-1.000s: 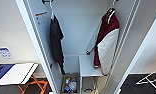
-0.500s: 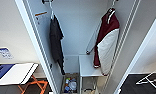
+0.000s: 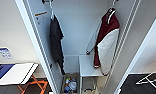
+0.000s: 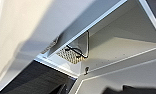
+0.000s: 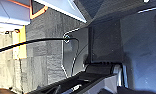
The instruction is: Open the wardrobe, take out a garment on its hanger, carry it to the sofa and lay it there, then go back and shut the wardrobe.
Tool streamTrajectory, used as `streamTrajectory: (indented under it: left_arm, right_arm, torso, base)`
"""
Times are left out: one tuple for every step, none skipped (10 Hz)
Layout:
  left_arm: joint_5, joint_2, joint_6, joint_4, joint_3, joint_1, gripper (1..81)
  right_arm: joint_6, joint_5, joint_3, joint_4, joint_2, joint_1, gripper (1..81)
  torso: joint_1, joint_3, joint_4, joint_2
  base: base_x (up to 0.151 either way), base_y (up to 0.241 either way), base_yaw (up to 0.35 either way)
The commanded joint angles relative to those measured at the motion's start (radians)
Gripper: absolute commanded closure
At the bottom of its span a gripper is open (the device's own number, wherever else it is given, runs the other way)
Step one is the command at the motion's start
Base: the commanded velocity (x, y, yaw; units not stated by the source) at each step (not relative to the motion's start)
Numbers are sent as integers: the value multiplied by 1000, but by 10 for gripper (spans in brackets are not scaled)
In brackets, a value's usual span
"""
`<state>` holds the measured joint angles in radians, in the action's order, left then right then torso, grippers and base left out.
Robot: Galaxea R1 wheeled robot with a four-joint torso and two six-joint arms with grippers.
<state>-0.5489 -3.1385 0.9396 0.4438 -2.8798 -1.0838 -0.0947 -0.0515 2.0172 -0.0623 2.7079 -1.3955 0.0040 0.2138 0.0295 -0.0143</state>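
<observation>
**Wardrobe open, jacket still on the rail**

The wardrobe [image 3: 76, 37] stands open in front of the robot, its left door [image 3: 31, 42] swung wide, so the first step looks done. Inside, the maroon jacket [image 3: 107, 42] with white sleeves hangs at the right, its white hanger [image 3: 111, 5] hooked up near the top. At the left hangs a dark shirt [image 3: 56, 42], which is not the one wanted. Low in the wardrobe sit a white shelf [image 3: 87, 65] below the jacket and a box of small items [image 3: 70, 85] on the floor under the shirt.

Neither hand can be made out clearly enough to tell whether it is open or closed, and nothing suggests that either has hold of anything. The jacket hangs untouched.

Judging from this, taking the jacket out, carrying it to the sofa, laying it there and closing the wardrobe all remain. A white desk [image 3: 16, 73] with orange legs stands at the near left.
</observation>
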Motion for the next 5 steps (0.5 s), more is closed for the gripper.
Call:
streamTrajectory:
  left_arm:
    - [-34,-66,-13,-252,-99,153,10]
    - [-63,-74,-39,-290,-108,158,10]
    - [-80,-89,-81,-346,-127,155,10]
    - [-108,-90,-180,-439,-159,146,10]
    - [-120,-90,-258,-502,-168,132,10]
  right_arm:
    - [3,59,-37,9,-20,43,10]
    - [3,59,-51,10,-26,43,10]
    - [3,59,-57,12,-29,43,10]
    - [3,61,-59,12,-29,43,10]
    - [3,61,-57,12,-29,43,10]
  torso:
    - [0,0,0,0]
    - [0,0,0,0]
    - [0,0,0,0]
    - [0,0,0,0]
    - [0,0,0,0]
  base:
    - [0,0,0]
    - [0,0,0]
    - [0,0,0]
    - [0,0,0]
    - [0,0,0]
